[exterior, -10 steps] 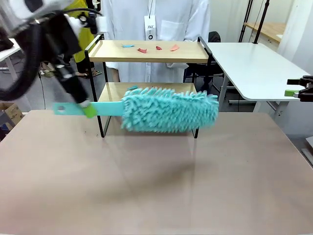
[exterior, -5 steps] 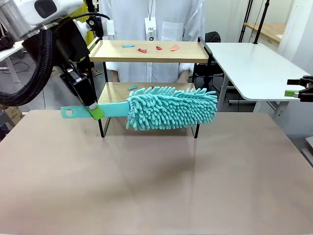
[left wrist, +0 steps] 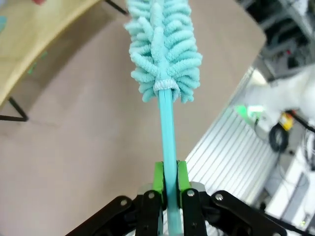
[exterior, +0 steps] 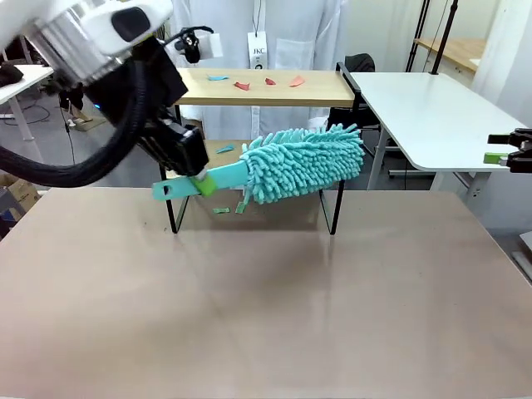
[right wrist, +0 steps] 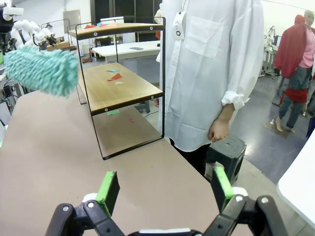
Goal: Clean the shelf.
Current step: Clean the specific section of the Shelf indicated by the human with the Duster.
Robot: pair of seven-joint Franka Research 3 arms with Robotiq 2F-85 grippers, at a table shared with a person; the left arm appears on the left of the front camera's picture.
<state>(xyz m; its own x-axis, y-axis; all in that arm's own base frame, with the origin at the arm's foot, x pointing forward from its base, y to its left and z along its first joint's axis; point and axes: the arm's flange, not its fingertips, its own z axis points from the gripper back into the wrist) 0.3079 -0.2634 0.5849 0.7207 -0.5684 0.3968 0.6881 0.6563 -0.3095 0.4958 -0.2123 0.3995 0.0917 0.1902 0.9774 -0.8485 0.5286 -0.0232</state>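
Centre of the front view: the shelf, a two-tier wooden rack in a thin black frame, stands on the far part of the brown table. At centre left, the left gripper is clamped tight on the flat handle of a fluffy teal duster. The duster's head tilts up to the right, in front of the lower board. In its own wrist view the right gripper sits at the bottom of the frame, jaws spread wide and empty.

Likely risks: the handle is thin and gripped near its middle, so the long head may pivot in the pads during a sweep. The head could also catch a black upright or raised end rail and shove the light rack. Brushing may simply scatter the small red and blue scraps from the top board onto the table, where teal bits already lie.

A person in a white coat stands close behind the shelf, upper centre, within reach of a long stroke. A white table sits at upper right.
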